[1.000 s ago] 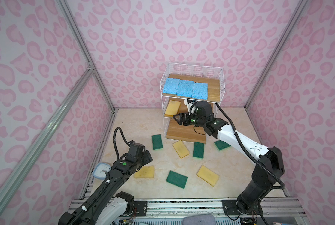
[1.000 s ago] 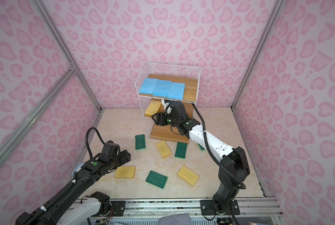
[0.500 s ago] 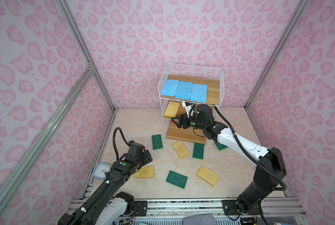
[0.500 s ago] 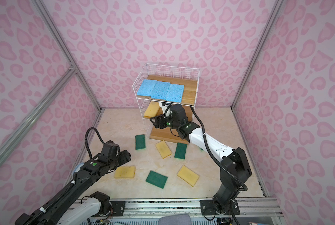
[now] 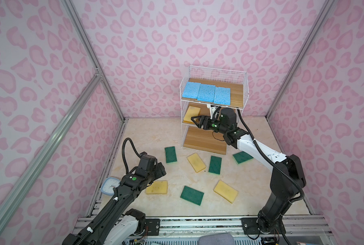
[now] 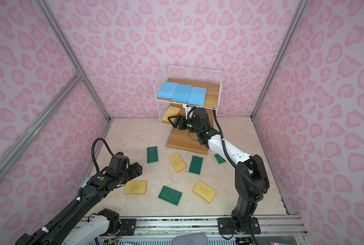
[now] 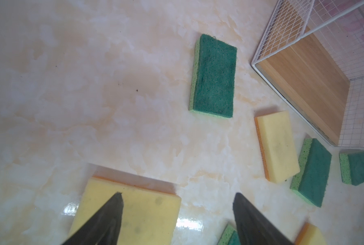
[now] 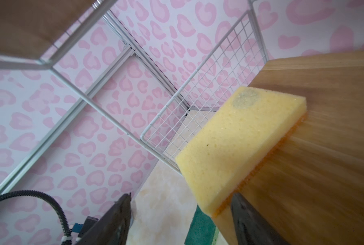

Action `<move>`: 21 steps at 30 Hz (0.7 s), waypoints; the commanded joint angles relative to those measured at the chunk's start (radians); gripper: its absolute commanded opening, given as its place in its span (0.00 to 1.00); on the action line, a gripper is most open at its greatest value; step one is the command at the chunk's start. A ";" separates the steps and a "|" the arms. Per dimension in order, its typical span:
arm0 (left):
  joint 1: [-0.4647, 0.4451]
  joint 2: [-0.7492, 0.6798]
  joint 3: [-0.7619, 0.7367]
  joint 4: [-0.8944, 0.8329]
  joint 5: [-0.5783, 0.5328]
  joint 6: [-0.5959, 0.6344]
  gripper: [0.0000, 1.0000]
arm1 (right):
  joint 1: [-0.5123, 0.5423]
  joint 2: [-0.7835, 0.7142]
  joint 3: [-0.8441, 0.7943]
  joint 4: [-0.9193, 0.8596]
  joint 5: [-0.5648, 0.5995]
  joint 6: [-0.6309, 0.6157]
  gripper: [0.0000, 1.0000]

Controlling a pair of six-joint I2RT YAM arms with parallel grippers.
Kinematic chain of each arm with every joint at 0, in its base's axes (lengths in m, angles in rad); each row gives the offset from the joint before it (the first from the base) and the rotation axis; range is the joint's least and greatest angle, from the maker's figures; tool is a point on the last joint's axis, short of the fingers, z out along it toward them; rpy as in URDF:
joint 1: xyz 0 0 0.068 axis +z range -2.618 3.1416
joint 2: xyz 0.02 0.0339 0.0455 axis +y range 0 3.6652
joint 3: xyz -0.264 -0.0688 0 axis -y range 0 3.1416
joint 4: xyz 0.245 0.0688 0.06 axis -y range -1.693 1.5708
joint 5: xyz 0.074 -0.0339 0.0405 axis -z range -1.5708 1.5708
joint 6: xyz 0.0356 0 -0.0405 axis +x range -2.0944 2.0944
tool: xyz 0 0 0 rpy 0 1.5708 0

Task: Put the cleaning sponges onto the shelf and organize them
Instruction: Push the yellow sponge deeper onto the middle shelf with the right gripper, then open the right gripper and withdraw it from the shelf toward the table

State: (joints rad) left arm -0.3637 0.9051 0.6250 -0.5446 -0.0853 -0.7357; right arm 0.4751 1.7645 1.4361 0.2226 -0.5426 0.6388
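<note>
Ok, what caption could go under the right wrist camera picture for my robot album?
The open right hand waits beside a yellow sponge lying flat on the wooden shelf.

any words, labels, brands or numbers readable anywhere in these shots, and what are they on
None can be read.
The cleaning sponges and the shelf show no print.
The small blue-and-white device has a face too small to read.

Right arm (image 5: 254, 146) extended, right fingers (image 8: 113, 222) apart; left arm (image 5: 123, 192) low, left fingers (image 7: 104, 220) apart
</note>
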 commanded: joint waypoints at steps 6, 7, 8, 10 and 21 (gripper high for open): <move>0.002 0.009 0.017 0.001 -0.001 0.010 0.83 | -0.026 0.019 0.015 0.087 -0.028 0.169 0.36; 0.001 0.011 0.015 0.003 0.001 0.011 0.83 | -0.029 0.020 0.012 0.092 -0.025 0.178 0.31; 0.002 0.011 0.015 0.002 0.001 0.010 0.83 | -0.033 0.021 0.009 0.097 -0.024 0.192 0.30; 0.001 0.013 0.013 0.005 0.001 0.012 0.83 | -0.038 0.023 0.003 0.111 -0.025 0.221 0.30; 0.002 -0.001 0.005 -0.001 -0.001 0.010 0.83 | -0.039 -0.028 -0.063 0.179 -0.052 0.390 0.34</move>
State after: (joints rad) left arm -0.3637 0.9115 0.6300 -0.5446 -0.0818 -0.7307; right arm 0.4358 1.7565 1.3933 0.3542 -0.5972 0.9771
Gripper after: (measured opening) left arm 0.827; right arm 0.337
